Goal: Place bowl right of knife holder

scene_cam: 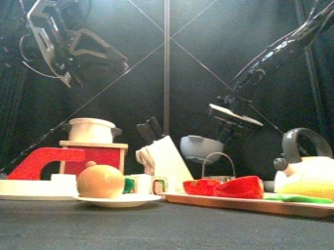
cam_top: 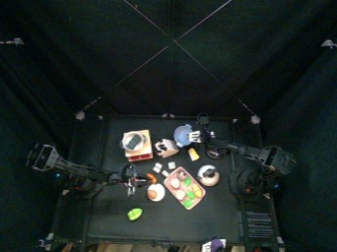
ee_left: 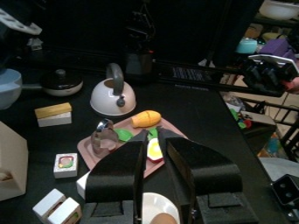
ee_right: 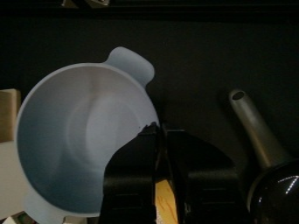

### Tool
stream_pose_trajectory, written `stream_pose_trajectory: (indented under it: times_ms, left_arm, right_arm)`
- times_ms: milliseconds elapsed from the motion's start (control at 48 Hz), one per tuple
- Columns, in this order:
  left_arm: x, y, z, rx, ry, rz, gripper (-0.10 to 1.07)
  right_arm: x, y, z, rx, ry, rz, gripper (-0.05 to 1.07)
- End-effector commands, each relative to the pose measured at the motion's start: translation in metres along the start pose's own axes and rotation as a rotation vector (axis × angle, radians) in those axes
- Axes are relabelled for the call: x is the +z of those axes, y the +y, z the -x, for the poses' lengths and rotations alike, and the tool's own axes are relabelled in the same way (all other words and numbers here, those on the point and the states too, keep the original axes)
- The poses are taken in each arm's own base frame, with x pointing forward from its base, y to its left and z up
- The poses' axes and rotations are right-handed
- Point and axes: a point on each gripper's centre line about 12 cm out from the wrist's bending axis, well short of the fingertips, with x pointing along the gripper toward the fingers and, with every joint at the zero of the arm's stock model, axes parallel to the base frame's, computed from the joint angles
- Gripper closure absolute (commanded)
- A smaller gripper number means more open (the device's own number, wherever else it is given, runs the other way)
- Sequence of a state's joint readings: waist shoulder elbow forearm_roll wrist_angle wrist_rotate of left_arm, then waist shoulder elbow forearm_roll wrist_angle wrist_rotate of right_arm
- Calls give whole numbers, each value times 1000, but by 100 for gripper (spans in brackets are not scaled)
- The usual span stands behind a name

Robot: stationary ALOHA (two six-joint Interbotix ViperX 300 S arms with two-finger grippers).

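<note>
The right arm's fingers (ee_right: 162,144) were pinched onto the rim of the light-blue bowl (ee_right: 87,131), which hung tilted in the air behind the clutter, above the rear of the bench (cam_top: 112,212). In the top view the bowl (cam_top: 182,134) sat near the back edge, just behind the knife holder (cam_top: 166,148); from the front it (scene_cam: 202,148) showed as a grey-blue shape just right of the holder (scene_cam: 163,164), and whether it had touched down could not be told. The step in hand looked like the carry. By my reckoning the next move called for sliding the bowl toward the right arm's own side and lowering it flat onto bare bench beside the holder before letting go. Room there looked tight: the kettle (scene_cam: 307,156) and the tray of food (scene_cam: 248,200) stood to that side and a yellow block (cam_top: 194,154) lay close by, so the descent would want care to avoid knocking the holder's knife handles. The left arm reached in over the bench, its fingers (ee_left: 156,175) parted a little and holding nothing, over a plate.
</note>
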State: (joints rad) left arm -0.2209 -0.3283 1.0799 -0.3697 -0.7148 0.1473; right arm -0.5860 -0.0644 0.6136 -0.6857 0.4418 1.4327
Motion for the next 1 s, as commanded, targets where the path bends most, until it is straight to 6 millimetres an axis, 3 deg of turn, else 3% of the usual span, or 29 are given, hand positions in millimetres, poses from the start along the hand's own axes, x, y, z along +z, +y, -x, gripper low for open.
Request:
stream_pose_trajectory:
  times_ms: [0, 312, 792, 979]
  left_arm:
    - [4, -1, -1, -3, -15, -1, 36]
    - [3, -1, -1, -3, -12, -2, 36]
    - [3, -1, -1, -4, -12, -2, 36]
    - [3, -1, -1, -3, -12, -2, 36]
  right_arm:
    - [11, 9, -1, 21, -24, -1, 54]
    - [9, 4, -18, -59, -2, 15, 36]
    - [11, 2, -7, -78, -19, 30, 35]
    - [2, 12, 3, -46, -13, 58, 35]
